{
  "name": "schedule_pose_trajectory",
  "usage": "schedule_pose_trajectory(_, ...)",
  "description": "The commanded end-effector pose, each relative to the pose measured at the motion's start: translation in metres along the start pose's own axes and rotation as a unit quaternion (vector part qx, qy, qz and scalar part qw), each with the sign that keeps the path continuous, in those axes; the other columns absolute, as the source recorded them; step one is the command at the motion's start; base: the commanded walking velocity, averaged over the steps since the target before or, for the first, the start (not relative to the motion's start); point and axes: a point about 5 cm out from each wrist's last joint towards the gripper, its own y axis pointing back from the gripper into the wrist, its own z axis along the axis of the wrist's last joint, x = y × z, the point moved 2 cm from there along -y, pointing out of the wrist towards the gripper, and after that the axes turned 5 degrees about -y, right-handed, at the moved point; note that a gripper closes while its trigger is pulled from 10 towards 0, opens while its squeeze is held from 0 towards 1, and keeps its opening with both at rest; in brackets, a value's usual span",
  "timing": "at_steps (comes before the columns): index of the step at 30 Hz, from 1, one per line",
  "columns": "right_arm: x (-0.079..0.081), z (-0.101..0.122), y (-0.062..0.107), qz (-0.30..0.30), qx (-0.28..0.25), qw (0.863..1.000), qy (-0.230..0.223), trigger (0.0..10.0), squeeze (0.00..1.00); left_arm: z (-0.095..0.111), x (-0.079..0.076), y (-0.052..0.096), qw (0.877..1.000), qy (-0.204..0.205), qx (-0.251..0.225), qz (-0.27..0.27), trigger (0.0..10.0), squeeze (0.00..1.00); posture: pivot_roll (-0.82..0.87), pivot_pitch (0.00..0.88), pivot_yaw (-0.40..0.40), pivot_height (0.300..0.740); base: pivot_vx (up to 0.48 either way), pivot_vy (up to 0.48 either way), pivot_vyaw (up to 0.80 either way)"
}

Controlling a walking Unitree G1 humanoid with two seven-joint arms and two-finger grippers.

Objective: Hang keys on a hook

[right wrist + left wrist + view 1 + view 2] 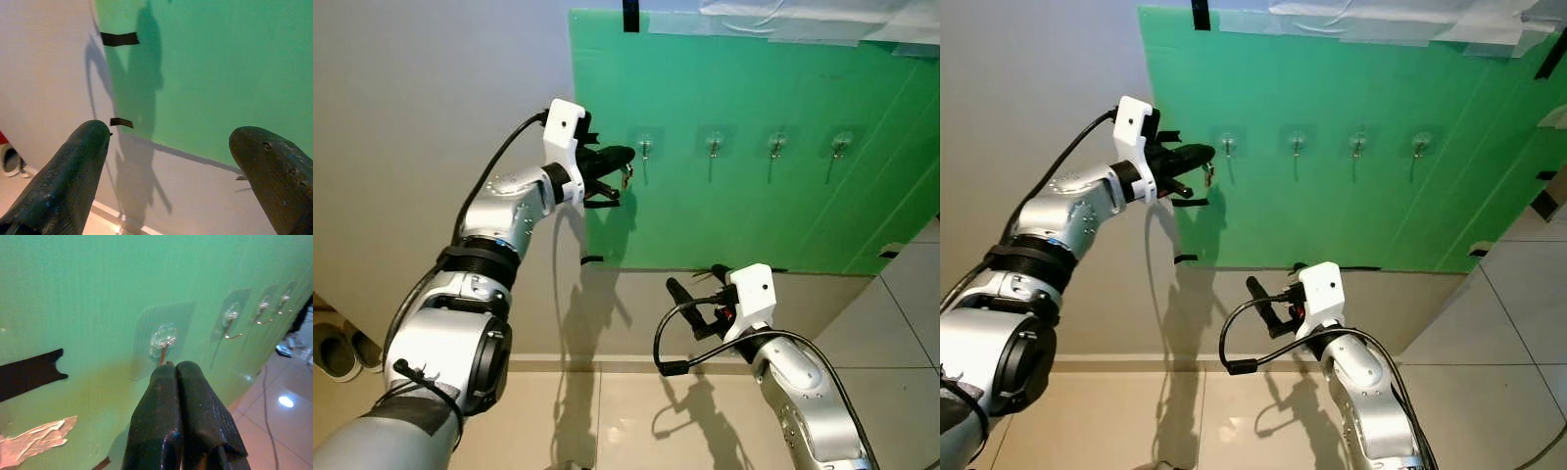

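- Green board (754, 127) taped to the pale wall (421, 108), with four clear stick-on hooks in a row across it.
- Left gripper (619, 168) is raised at the board's left side, its black fingers pressed together, and a small key (626, 177) hangs from the tips.
- The key sits just beside the leftmost hook (645, 148), a little below it and to its left; whether it touches the hook, I cannot tell.
- From the left wrist view, the closed fingertips (177, 382) line up right under that hook's clear pad (163, 337), metal prong just above them.
- Three more hooks (714, 144) run off to the right, all bare.
- Right gripper (697, 284) is held low, well below the hooks, near the board's bottom edge, jaws spread wide apart and holding nothing.
- Black tape strips (119, 38) mark the board's left edge.
- Tiled floor (636, 411) below, with a pair of shoes (337, 348) at the far left by the wall.
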Motion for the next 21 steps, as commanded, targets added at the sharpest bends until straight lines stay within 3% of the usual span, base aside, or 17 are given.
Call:
schedule_pose_trajectory(1, 0.003, 0.004, -0.002, 0.012, -0.003, 1.0, -0.002, 10.0, 0.21, 0.002, 0.001, -0.004, 1.0, -0.009, 0.004, 0.016, 10.0, 0.0, -0.1, 0.0, 0.036, 0.74, 0.0, 0.0, 0.0)
schedule_pose_trajectory(9, 0.003, 0.004, -0.001, 0.014, -0.002, 1.0, -0.001, 10.0, 0.21, 0.005, -0.006, -0.017, 0.999, -0.01, 0.004, 0.043, 10.0, 0.0, -0.11, 0.0, 0.045, 0.74, 0.0, 0.0, 0.0)
schedule_pose_trajectory(21, 0.004, 0.002, -0.001, 0.015, 0.001, 1.0, -0.003, 10.0, 0.21, 0.011, -0.005, -0.021, 0.997, -0.017, -0.004, 0.071, 10.0, 0.0, -0.12, 0.0, 0.054, 0.74, 0.0, 0.0, 0.0)
